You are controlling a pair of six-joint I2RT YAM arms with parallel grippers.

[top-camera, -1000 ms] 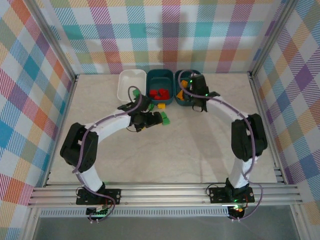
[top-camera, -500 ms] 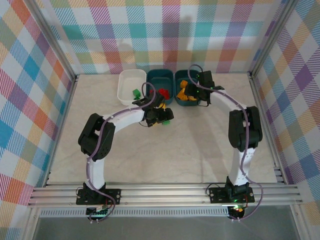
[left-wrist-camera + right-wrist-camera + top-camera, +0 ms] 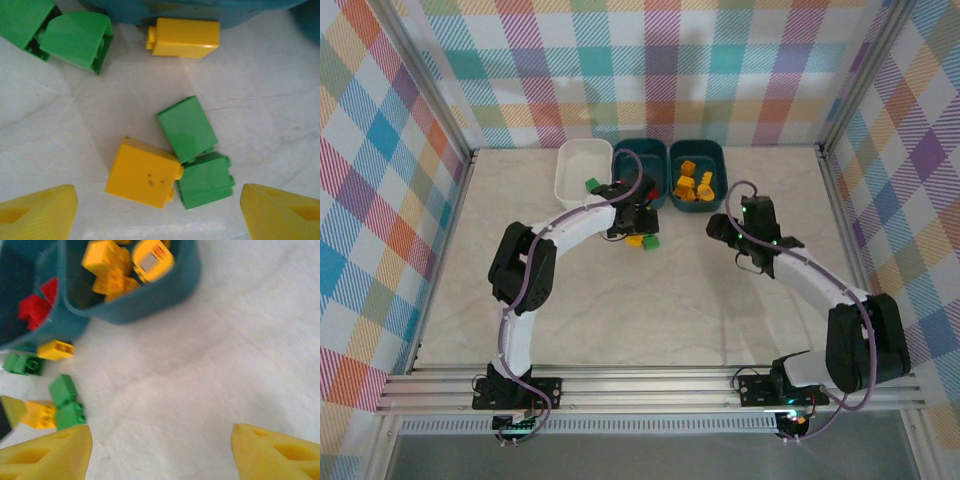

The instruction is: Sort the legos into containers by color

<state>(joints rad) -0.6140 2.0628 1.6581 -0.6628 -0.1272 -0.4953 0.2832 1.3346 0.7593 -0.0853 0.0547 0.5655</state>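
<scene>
While legos (image 3: 186,128) lie unsorted, both jaws stand wide open and empty.

Bench (image 3: 650,320); white tub (image 3: 578,165), one green piece inside; middle teal tub (image 3: 642,152), reds; right teal tub (image 3: 698,146), yellows. Left gripper (image 3: 160,210) hovers over the loose cluster just before the middle tub; right gripper (image 3: 160,450) over bare bench. Pieces likely light, rigid, slick: pinch across flat sides. Yellow brick (image 3: 144,172) touches green brick (image 3: 205,180), crowding a pinch.
</scene>
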